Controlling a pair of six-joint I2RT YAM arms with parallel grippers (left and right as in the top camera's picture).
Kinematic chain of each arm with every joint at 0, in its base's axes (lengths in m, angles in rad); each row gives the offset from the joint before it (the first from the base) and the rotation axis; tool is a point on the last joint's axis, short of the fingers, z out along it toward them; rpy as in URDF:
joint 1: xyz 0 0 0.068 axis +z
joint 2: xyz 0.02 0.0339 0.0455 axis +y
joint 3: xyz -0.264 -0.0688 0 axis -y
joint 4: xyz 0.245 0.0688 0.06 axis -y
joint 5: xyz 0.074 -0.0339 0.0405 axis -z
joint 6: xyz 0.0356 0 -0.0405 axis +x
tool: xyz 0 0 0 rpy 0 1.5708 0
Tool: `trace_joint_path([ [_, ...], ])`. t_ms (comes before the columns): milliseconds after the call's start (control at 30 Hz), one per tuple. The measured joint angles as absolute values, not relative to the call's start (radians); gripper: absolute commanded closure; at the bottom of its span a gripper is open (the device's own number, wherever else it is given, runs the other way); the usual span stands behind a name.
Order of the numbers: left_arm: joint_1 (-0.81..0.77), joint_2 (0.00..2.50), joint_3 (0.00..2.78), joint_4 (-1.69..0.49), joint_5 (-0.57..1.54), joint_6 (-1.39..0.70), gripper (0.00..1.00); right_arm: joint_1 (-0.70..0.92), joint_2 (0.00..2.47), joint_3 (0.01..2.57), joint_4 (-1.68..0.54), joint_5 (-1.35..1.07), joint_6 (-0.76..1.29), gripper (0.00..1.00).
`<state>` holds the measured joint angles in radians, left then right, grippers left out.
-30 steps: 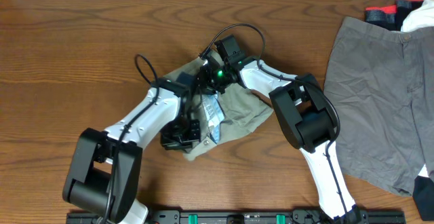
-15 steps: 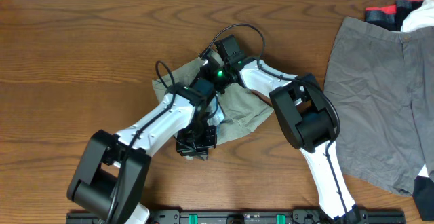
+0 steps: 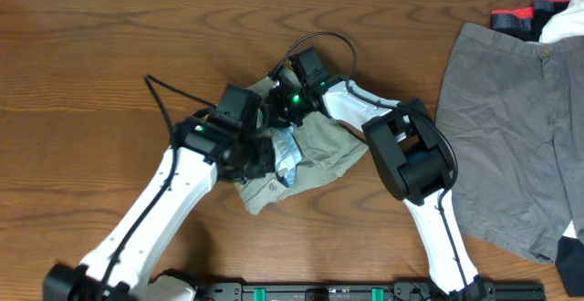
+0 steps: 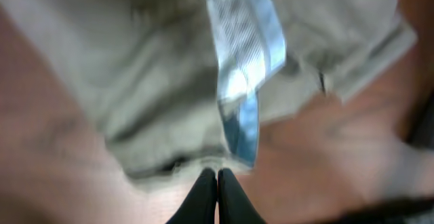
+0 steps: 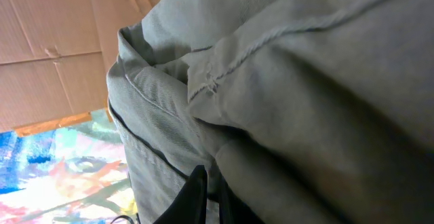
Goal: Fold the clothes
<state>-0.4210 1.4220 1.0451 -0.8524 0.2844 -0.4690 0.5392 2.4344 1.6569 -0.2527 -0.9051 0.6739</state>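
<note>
My left gripper [image 4: 217, 183] is pressed together in the air above the khaki shorts [image 3: 324, 146]. My right gripper [image 5: 207, 190] pinches their bunched fabric mid-table. I should spread them flat before folding.

1. Your table [image 3: 91, 55] is brown wood with a strong grain, showing on every side of both claws.
2. The khaki shorts [image 3: 319, 146] lie bunched on it between the left claw [image 4: 217, 178] and the right claw [image 5: 210, 193]. A blue-striped lining shows just ahead of the left claw's tips.
3. The grey shorts [image 3: 511, 128] lie spread flat, well out past the right claw and apart from the khaki pair.
4. Farther from that claw, red-and-black cloth [image 3: 513, 16] and white cloth [image 3: 564, 25] sit at the grey pair's far edge.
</note>
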Motion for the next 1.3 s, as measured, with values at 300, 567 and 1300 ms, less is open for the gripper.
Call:
trace_joint_path([
  [300,-0.420,1.797,1.001,-0.784,0.386,-0.402,0.94,0.541,2.434,1.660,-0.262,-0.905,0.678,0.92],
  [567,-0.362,1.867,1.047,-0.834,0.491,-0.332,0.94,0.541,2.434,1.660,-0.265,-0.908,0.689,0.92],
  [1300,-0.167,1.391,1.088,-0.938,0.502,-0.298,0.57,0.457,2.325,1.639,-0.219,-0.910,0.392,0.60],
])
